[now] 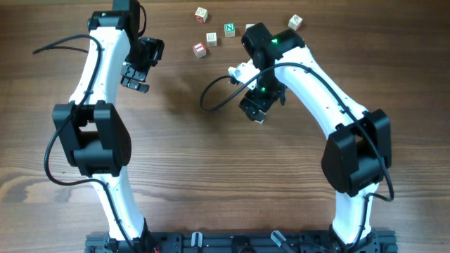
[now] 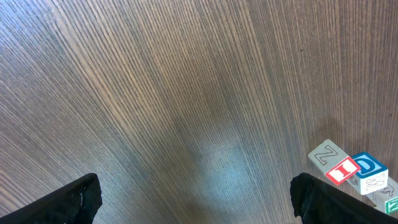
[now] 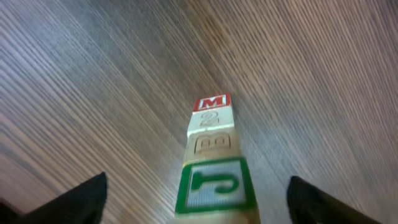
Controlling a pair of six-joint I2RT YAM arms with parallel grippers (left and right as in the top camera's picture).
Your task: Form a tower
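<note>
Right gripper (image 3: pixel 196 198): the jaws are standing wide and holding nothing. One finger is showing on each side of the tower (image 3: pixel 211 143), and both are clear of it.

The tower is standing upright on the worktop (image 1: pixel 211 176), around its middle and somewhat towards the far edge. The overhead view is hiding it beneath the right arm. Four faces are showing in a column in the right wrist view: a green J on top, then B, 2 and a red M lowest. The alignment is looking fair, though the upper cubes are blurred.

Left gripper (image 2: pixel 194 190): the jaws are also standing wide and empty, hovering over bare wood towards the far left corner.

The loose cubes (image 1: pixel 211 39) are lying scattered along the far edge, well apart from the tower. At least five are visible.

Assessment: the stack is partly built and is standing unaided. If every cube is meant to go on, the scattered ones are waiting to be fetched and placed, so a good share of the work is outstanding.
</note>
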